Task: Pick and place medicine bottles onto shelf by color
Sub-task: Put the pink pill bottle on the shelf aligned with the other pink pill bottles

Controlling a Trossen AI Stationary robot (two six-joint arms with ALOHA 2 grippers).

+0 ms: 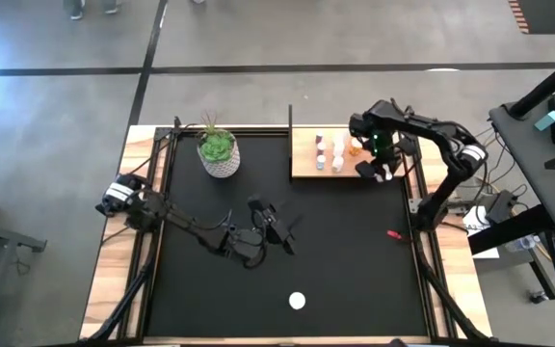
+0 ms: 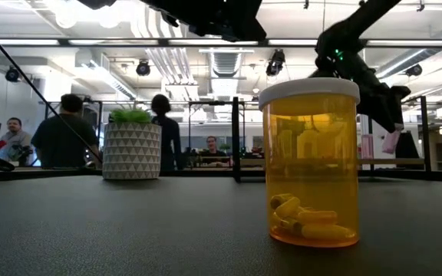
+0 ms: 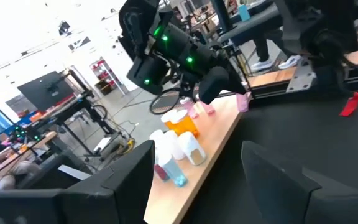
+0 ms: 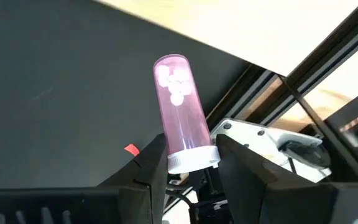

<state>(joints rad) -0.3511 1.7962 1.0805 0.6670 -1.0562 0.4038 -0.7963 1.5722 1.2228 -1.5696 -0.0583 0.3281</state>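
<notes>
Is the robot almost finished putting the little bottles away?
Nearly, it seems. Several bottles already stand on the shelf. The right gripper is shut on a pink bottle at the shelf's right end, not yet set down. One orange bottle with a white cap still waits on the black mat. The left gripper hangs over the mat, holding nothing.

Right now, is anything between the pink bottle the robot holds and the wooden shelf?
Nothing visible. The right gripper holds the clear pink white-capped bottle by its cap end at the light-wood shelf's right end, beside bottles already standing there.
</notes>
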